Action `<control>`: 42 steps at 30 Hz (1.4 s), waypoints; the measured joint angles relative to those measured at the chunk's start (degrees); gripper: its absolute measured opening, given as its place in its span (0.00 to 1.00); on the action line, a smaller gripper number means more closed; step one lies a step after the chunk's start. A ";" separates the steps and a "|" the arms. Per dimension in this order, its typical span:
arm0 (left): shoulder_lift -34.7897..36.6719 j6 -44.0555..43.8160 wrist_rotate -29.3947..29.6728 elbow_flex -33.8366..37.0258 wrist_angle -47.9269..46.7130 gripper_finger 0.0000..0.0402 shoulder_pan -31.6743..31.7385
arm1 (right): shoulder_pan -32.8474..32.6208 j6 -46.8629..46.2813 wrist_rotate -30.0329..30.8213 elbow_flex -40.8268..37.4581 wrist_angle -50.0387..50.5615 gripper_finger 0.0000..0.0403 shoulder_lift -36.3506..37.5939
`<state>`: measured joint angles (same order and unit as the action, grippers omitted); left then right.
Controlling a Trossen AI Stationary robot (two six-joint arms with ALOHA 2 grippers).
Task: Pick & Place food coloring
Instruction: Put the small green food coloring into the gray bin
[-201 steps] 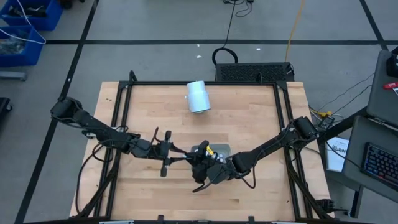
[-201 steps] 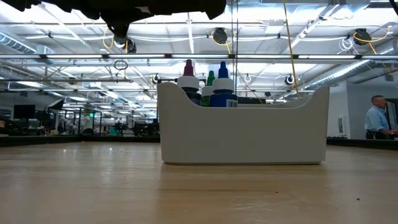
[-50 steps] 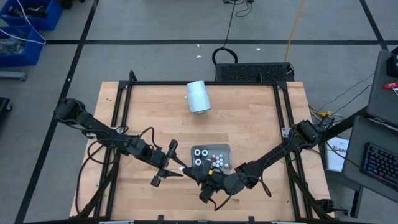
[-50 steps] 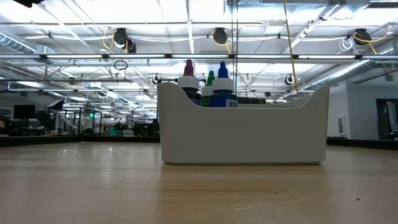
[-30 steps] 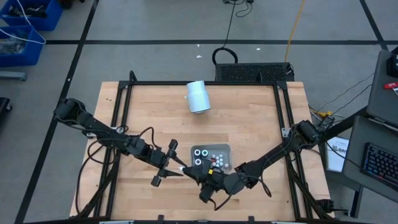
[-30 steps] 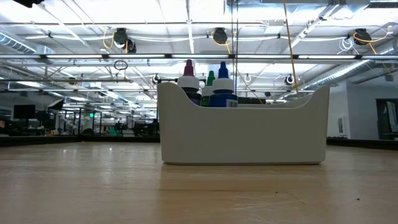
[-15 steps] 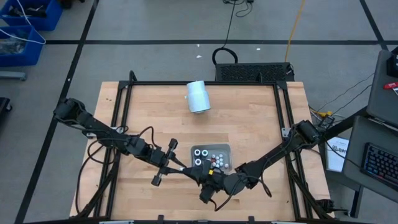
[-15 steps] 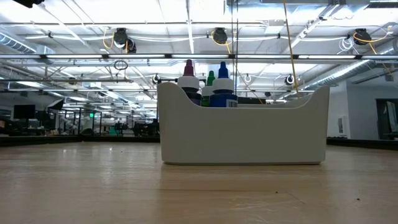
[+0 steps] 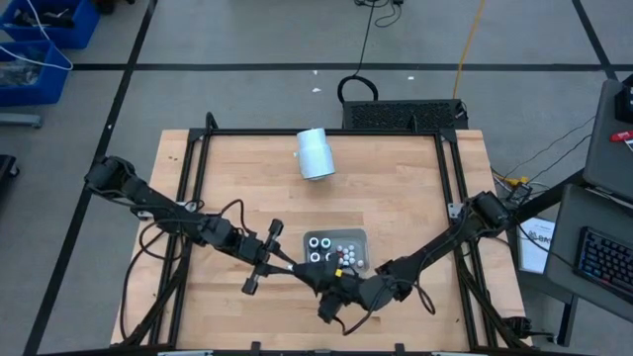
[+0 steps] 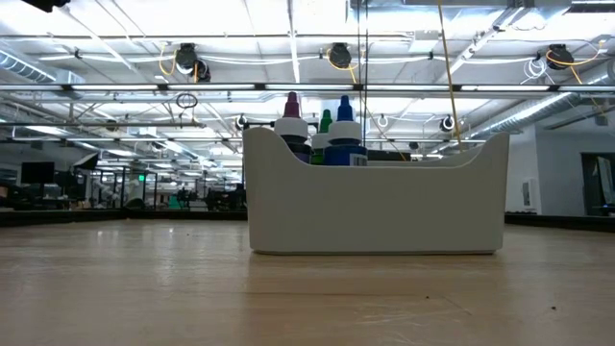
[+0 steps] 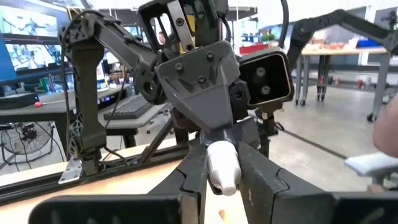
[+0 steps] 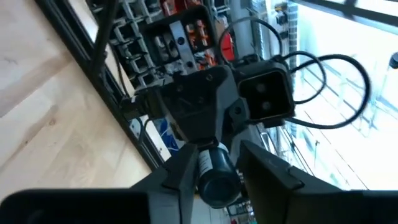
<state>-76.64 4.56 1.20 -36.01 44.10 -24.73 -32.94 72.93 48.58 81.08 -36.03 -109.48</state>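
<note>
Overall, the wooden counter [image 9: 396,198] carries a black frame [image 9: 326,133] round its edges, and both arms reach in over the near half. The left arm [image 9: 158,208] comes in from the left side. The right arm [image 9: 445,237] comes in from the right side.

Next in size, a pale-blue cylinder [image 9: 316,154] lies on its side near the far edge, well apart from everything else. A grey tray [image 9: 358,235] sits near the middle of the near half. In the low view its pale wall [image 10: 384,211] stands on the counter, notched at the top.

Inside the tray stand the remaining bottles [image 9: 318,242]: dark ones with white ringed tops and smaller white ones. In the low view, purple, green and blue tips [image 10: 343,108] rise above the tray's rim at its left part.

The left gripper [image 9: 295,272] and right gripper [image 9: 321,280] meet nose to nose just beside the tray's near left corner, raised off the counter. One bottle [image 11: 222,168] is held between them. From the left wrist it shows its white end; from the right wrist it shows its dark end [image 12: 212,174].

Both sets of jaws are drawn in narrow, the left closed on that bottle, the right now opening to let it go.
</note>
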 joint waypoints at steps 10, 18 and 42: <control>-0.59 -1.06 8.55 -8.36 -25.83 0.17 1.10 | -6.75 -6.43 13.38 -3.51 1.33 0.39 4.71; -2.13 1.05 6.43 -14.60 -30.67 0.17 3.41 | -9.73 -10.60 14.73 -18.68 -9.07 0.36 12.75; -46.98 17.67 4.10 -80.63 -96.10 0.17 10.31 | -16.53 -27.59 37.76 -49.05 -32.00 0.34 28.62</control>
<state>-123.62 22.23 5.29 -116.64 -52.00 -14.42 -49.47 45.34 86.34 32.03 -68.03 -80.85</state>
